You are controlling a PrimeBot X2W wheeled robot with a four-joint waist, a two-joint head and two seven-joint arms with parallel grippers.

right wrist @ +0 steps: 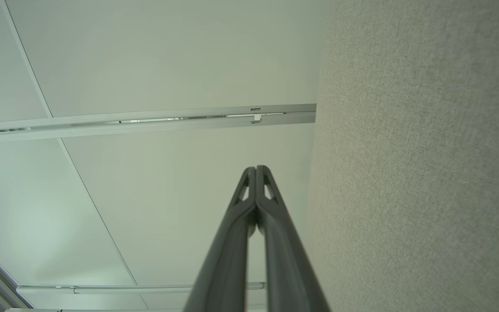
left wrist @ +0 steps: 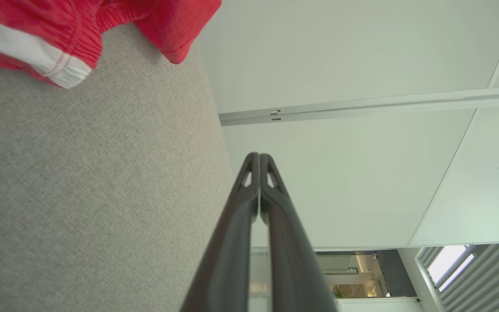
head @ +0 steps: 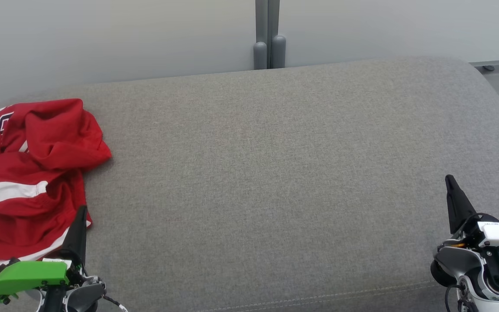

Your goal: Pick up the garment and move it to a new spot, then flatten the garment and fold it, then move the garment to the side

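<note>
Currently | garment: crumpled red jersey (head: 24,173) with white stripes, bunched at the left edge of the grey woven-fabric cushion (head: 275,173) | left gripper (head: 82,209): dark fingers pressed together, empty, at near-left corner, close to the jersey's near hem | right gripper (head: 449,178): fingers together, empty, at near-right corner, well apart from the jersey

Bright, soft, even light, no glare. Head view sharp; faint shadow along garment (head: 37,143) right edge on couch (head: 275,173). Wrist views wide-angle, slight bowing at edges; left end effector (left wrist: 259,157) soft near lens; window (left wrist: 448,264) blown out.
</note>
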